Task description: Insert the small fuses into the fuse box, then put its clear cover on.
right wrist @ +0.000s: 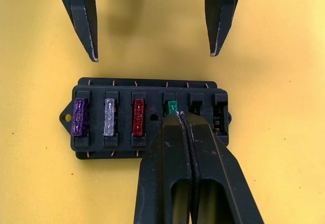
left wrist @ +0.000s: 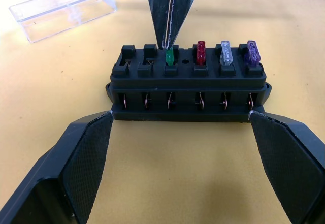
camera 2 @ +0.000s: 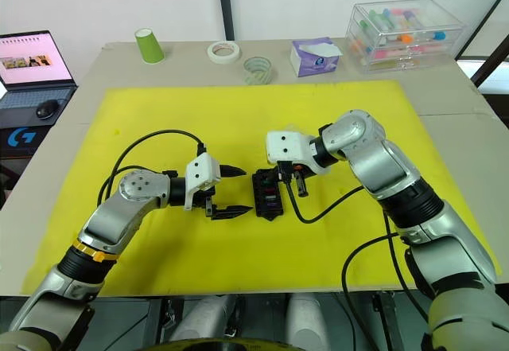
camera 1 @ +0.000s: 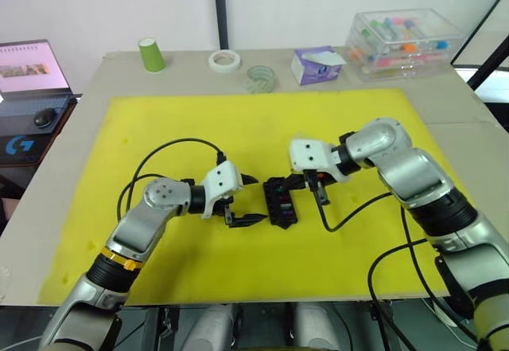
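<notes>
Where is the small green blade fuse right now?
In the black plastic fuse box, beside the red fuse, under the right gripper; green blade fuse.

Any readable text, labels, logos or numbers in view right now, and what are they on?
"G" logo: on the dark surface under the laptop, at the table's left.
Laptop screen: shows pictures and lines, too small to read.
Tissue box: print too blurred to read.
Fuse box and its fuses: no legible markings in either wrist view.
Green cup, tape rolls, clear cover: no text.
</notes>
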Motion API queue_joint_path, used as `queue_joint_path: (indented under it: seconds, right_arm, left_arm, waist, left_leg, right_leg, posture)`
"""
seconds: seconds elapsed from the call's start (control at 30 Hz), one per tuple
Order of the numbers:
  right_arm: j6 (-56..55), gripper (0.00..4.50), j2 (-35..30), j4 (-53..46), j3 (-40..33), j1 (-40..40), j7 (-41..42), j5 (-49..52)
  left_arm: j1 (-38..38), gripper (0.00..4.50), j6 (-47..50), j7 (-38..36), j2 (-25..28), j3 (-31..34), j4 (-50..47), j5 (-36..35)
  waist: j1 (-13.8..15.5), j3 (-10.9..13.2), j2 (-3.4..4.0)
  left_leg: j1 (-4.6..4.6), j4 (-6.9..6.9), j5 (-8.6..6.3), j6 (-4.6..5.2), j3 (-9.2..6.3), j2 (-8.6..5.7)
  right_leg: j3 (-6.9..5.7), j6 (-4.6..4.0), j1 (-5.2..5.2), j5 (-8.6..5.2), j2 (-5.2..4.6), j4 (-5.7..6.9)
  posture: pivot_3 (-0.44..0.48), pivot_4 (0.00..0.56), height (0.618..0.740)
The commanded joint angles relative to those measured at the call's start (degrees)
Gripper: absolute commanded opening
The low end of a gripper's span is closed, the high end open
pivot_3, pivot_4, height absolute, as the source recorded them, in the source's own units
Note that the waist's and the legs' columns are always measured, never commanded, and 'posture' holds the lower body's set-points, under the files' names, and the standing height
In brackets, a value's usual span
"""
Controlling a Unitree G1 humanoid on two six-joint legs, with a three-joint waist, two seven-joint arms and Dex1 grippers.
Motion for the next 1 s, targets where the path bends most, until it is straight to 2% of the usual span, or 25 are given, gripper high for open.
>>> queue_joint_path:
  seconds: [0.03, 0.4, 0.5, 0.7, 1.0]
  right_arm:
    - [1.28, 0.02, -0.73, 1.12, 4.38, 3.12, 0.74, -3.04]
    - [-1.22, 0.02, -1.31, 0.56, 6.45, 5.31, 0.56, -7.02]
    - [-1.58, 0.02, -0.57, 0.9, 5.26, 4.75, 0.5, -7.18]
    - [6.2, 0.02, 2.0, -3.47, -1.0, 1.32, 2.61, 1.3]
    - [12.96, 0.02, 1.13, -6.26, -7.22, -3.59, 2.35, 9.25]
  left_arm:
    - [-0.69, 4.5, -0.92, -0.01, 0.37, 0.96, -1.83, 0.05]
    - [-0.7, 4.5, -0.84, 0.11, 0.19, 1.03, -1.95, -0.11]
    - [-0.62, 4.5, -0.92, 0.09, 0.28, 1.02, -2.06, -0.06]
    - [-0.83, 4.5, 0.11, -0.23, 0.73, 1.99, -3.01, -1.18]
    - [-0.46, 4.5, 5.16, -1.38, 3.28, 6.28, -8.61, -6.56]
  waist:
    - [0.03, -0.02, -0.02]
    - [0.51, -0.47, -0.16]
    - [0.99, -0.56, -0.19]
    - [0.94, -0.57, -0.2]
    - [0.87, -0.47, -0.07]
  left_leg:
    - [0.02, 0.0, 0.0, 0.0, 0.0, 0.0]
    - [0.15, -0.07, -0.01, 0.01, 0.0, 0.0]
    - [0.45, -0.14, -0.04, 0.04, 0.01, 0.0]
    - [0.43, -0.15, -0.05, 0.06, 0.0, 0.0]
    - [-0.17, -0.02, -0.04, 0.05, 0.0, 0.01]
  right_leg:
    - [0.0, 0.0, 0.01, 0.0, 0.0, 0.0]
    - [0.0, 0.0, 0.11, 0.0, 0.0, -0.03]
    - [0.0, 0.0, 0.44, -0.01, 0.01, -0.13]
    - [0.01, 0.0, 0.41, -0.01, 0.02, -0.14]
    - [0.02, 0.0, -0.19, -0.01, 0.01, -0.04]
  posture:
    - [0.0, 0.15, 0.74]
    - [0.0, 0.15, 0.74]
    - [0.0, 0.15, 0.74]
    - [0.0, 0.15, 0.74]
    - [0.0, 0.15, 0.74]
